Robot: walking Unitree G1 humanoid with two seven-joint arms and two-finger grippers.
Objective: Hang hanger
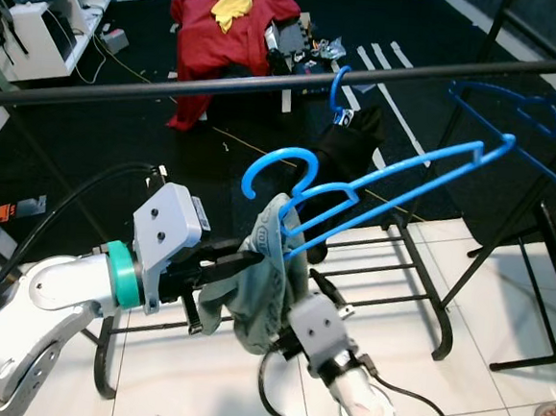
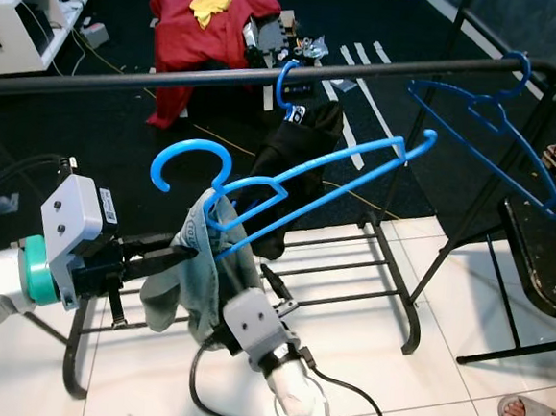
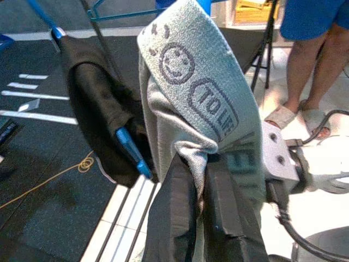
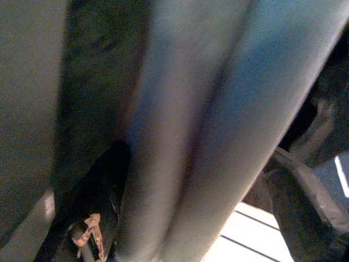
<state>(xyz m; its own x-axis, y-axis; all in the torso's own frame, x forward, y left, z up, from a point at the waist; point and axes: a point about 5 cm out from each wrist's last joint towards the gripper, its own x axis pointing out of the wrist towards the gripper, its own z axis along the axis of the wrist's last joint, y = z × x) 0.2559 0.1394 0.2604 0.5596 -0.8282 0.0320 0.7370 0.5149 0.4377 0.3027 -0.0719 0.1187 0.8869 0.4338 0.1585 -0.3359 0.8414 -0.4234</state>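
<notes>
Left gripper (image 1: 255, 261) is pinching the grey cloth (image 1: 262, 284) draped on the blue hanger (image 1: 376, 192), below the rail (image 1: 220, 85). Right gripper (image 1: 299, 311) is at the cloth's lower edge, fingers apart.

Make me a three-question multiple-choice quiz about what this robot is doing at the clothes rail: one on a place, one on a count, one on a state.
1. Where is the light blue hanger?
A. hooked on the rail
B. below the rail, in the grey cloth
C. on the floor

2. How many blue hangers hook over the rail?
A. two
B. none
C. five

3. The left gripper is:
A. wide open
B. holding a cup
C. shut on the grey cloth

Answers: 1 B, its hook is free under the rail. 2 A, two hooks sit over the bar. 3 C, the fingers pinch the fabric.
</notes>
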